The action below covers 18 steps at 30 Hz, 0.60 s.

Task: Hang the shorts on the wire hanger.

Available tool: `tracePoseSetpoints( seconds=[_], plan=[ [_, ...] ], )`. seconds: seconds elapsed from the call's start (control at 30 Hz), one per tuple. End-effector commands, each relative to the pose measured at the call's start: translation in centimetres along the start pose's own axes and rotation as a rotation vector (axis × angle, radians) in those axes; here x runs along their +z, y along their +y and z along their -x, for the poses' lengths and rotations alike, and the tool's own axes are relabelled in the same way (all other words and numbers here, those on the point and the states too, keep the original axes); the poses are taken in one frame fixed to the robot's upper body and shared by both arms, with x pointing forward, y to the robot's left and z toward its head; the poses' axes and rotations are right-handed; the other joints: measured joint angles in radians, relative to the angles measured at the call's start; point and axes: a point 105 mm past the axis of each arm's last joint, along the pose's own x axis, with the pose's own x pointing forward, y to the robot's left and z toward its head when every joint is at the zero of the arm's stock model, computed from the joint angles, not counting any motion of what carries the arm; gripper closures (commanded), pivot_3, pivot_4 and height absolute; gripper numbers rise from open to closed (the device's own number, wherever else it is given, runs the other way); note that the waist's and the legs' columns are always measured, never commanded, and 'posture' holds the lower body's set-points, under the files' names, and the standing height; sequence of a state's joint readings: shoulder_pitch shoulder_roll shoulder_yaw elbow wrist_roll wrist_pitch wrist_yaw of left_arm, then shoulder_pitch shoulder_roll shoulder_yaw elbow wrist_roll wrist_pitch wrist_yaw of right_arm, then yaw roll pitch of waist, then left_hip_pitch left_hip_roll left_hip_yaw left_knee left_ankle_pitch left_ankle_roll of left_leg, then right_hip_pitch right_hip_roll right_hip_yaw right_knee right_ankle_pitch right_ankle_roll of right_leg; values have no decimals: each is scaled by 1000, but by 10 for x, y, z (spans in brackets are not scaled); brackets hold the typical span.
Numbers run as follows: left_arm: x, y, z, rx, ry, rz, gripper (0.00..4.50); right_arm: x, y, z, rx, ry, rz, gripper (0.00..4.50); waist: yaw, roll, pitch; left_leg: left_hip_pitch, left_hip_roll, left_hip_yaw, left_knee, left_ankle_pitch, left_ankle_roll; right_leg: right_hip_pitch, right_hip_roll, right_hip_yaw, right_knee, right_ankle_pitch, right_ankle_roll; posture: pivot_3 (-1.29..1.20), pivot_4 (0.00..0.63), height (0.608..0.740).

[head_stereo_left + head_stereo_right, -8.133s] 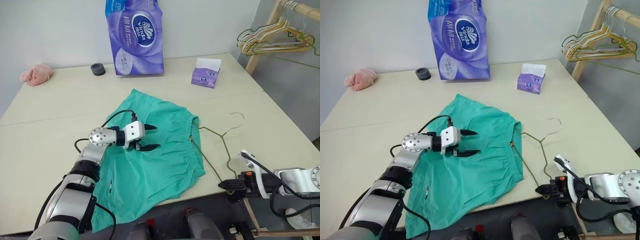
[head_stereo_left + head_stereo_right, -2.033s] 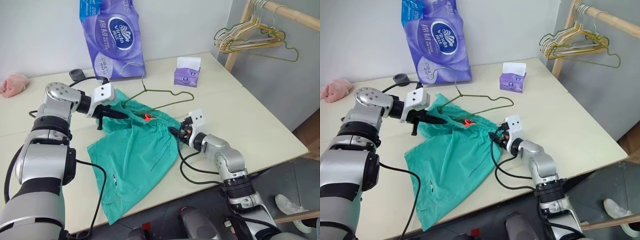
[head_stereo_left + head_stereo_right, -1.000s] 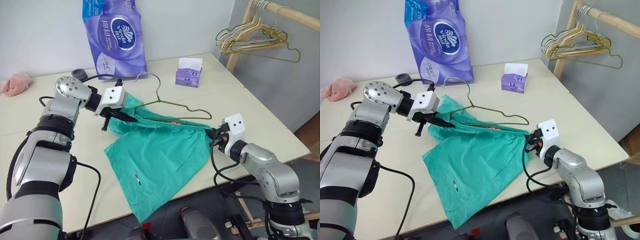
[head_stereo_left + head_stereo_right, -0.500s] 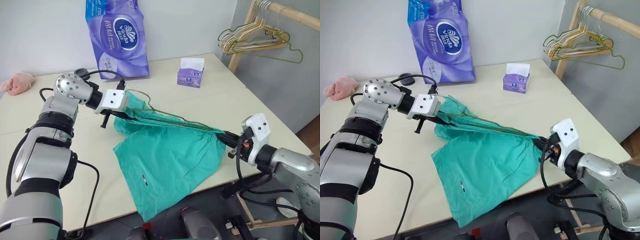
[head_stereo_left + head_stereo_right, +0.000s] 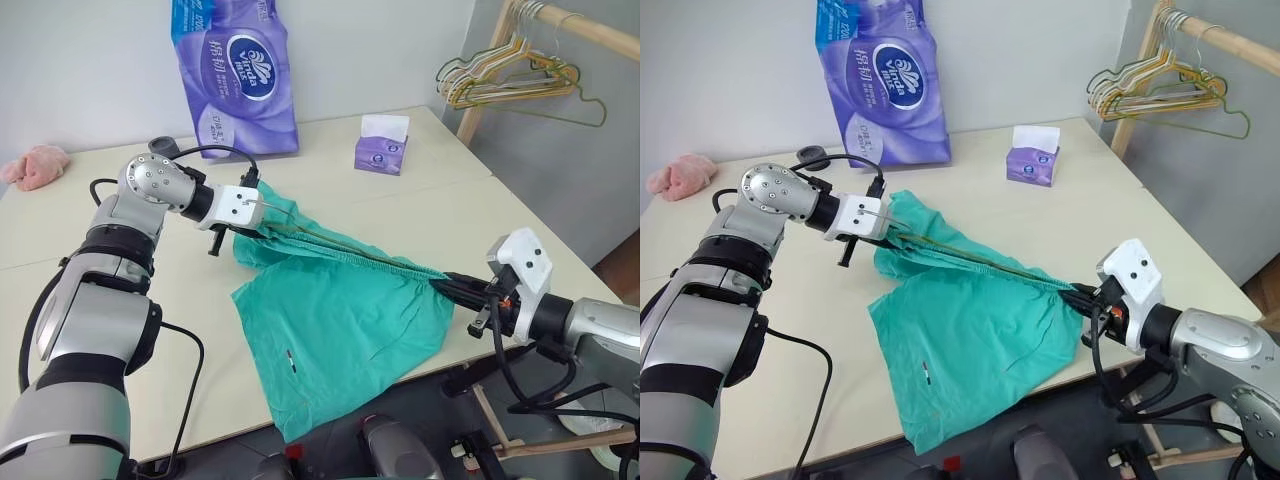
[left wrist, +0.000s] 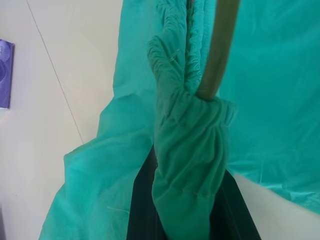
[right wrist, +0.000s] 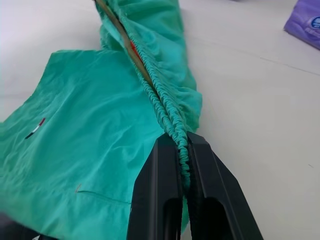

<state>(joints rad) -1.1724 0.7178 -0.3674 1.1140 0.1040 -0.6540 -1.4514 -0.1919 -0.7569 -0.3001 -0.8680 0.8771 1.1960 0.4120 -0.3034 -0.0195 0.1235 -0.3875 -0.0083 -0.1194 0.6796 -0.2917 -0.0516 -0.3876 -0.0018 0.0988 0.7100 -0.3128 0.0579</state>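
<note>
The teal-green shorts [image 5: 340, 325] are held up over the table by their gathered waistband, stretched taut between my two grippers, and the legs drape down past the front edge. My left gripper [image 5: 262, 222] is shut on the far end of the band, whose bunched fabric sits between its fingers [image 6: 144, 212]. My right gripper [image 5: 448, 285] is shut on the near end by the table's right front edge, the elastic pinched between its fingers [image 7: 159, 187]. The wire hanger [image 5: 335, 245], thin and olive, lies along the waistband between the grippers; its hook shows by my left gripper.
A large purple tissue pack [image 5: 235, 70] and a small purple tissue box [image 5: 382, 143] stand at the back of the table [image 5: 450, 210]. A pink cloth [image 5: 35, 165] lies far left and a black ring [image 5: 163, 148] beside the pack. A wooden rack with bunched hangers [image 5: 510, 75] stands at the right.
My right gripper has pulled back toward the table's front right edge and risen, drawing the waistband taut. The hanger, whose hook stood up before, now lies flat along the band.
</note>
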Motion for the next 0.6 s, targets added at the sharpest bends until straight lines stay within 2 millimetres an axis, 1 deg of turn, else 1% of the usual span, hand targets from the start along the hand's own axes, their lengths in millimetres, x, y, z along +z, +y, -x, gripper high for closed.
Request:
tracePoseSetpoints(
  seconds=[0.03, 0.17, 0.3, 0.47, 0.6],
  plan=[
    [-30, -10, 22, 11, 142, 79, 4500, 19, -26, 7, -151, -15, 65, 4455, -1, 0, 0, 0, 0, 0, 0, 0, 0, 0, 0, 0, 0, 0, 0, -321, 102, 740],
    [-24, -7, 14, 10, 116, 74, 4500, 35, -26, -14, -138, -21, 108, 4455, -4, 0, 0, 0, 0, 0, 0, 0, 0, 0, 0, 0, 0, 0, 0, -325, 100, 740],
    [-15, -9, -3, -13, 51, 68, 4500, 44, -28, -42, -122, -12, 143, 4455, -6, 0, 0, 0, 0, 0, 0, 0, 0, 0, 0, 0, 0, 0, -1, -329, 95, 740],
    [-11, -17, -18, -36, 10, 64, 4500, 53, -29, -62, -115, -7, 226, 4455, -8, 1, 1, -3, 0, -1, 0, 0, 0, -2, -1, -1, -1, 0, -1, -330, 92, 740],
    [-7, -21, -25, -40, -17, 67, 4500, 52, -31, -72, -114, 18, 301, 4455, -9, 1, 1, -3, 0, -2, 0, 0, 0, -2, -2, -1, -1, 0, -1, -333, 91, 740]
  ],
)
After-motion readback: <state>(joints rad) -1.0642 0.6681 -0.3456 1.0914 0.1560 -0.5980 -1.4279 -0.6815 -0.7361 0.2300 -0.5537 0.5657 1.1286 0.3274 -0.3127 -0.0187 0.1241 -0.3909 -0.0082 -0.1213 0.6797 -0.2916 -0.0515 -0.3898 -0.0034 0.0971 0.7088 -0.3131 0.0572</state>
